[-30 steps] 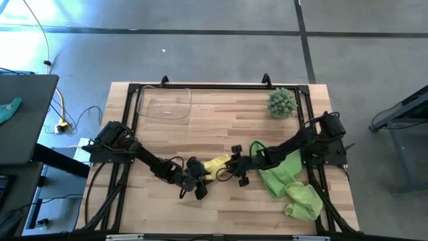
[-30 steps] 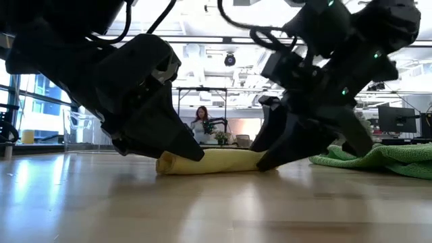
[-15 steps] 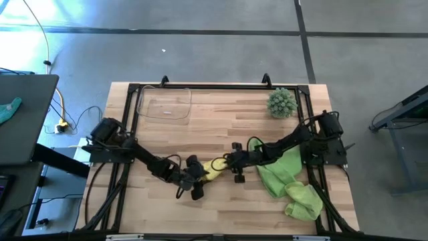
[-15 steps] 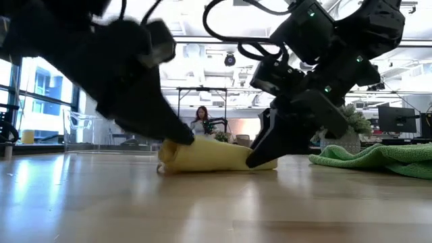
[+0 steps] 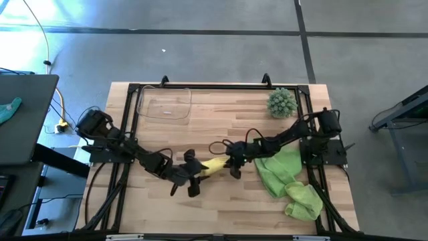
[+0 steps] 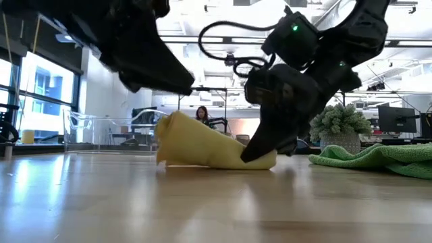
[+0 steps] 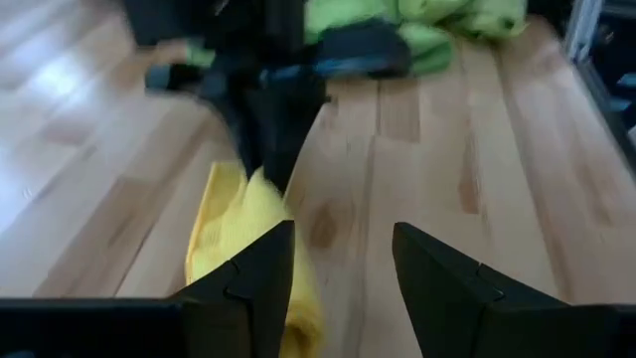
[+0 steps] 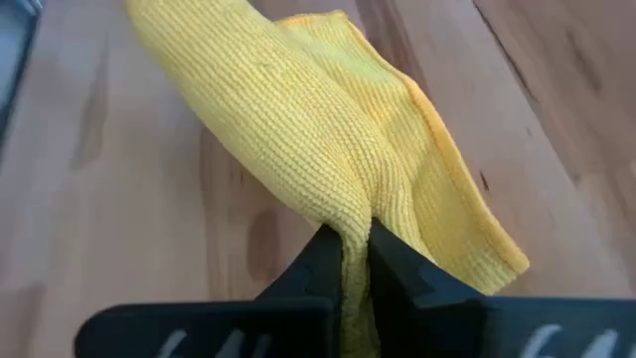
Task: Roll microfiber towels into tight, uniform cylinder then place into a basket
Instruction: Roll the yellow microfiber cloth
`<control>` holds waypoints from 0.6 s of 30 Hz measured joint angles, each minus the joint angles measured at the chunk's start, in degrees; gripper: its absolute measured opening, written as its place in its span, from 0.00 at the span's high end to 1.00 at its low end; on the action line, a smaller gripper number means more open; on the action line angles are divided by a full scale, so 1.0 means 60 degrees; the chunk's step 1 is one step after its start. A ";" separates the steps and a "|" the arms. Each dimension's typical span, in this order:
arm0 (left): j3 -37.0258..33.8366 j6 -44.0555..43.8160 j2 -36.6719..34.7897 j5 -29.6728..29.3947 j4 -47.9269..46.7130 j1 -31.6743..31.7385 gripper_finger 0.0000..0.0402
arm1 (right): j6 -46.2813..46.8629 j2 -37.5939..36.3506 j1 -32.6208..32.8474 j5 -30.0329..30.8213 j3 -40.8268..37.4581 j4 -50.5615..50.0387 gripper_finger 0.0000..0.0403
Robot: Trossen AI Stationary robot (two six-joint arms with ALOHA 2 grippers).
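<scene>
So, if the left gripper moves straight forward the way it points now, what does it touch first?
Probably the right gripper, which pinches the yellow towel just ahead of the left gripper; depth is hard to judge.

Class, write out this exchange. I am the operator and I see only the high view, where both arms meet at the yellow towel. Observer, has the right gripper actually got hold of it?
Observer: Yes. In the right wrist view the right gripper's fingers are shut on a fold of the yellow towel.
Operator: Is the towel flat on the table?
Observer: No. In the low view its end under the left arm is raised, while the end at the right gripper rests on the table.
Operator: Is the left gripper gripping too?
Observer: No. In the left wrist view the left gripper's fingers stand apart, with bare wood between them and the towel beside one finger.
</scene>
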 joint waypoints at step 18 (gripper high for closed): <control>0.0185 0.0283 0.2458 -0.0938 0.0881 0.0116 0.60 | 0.0378 0.0061 -0.0529 -0.1162 0.1271 -0.2276 0.97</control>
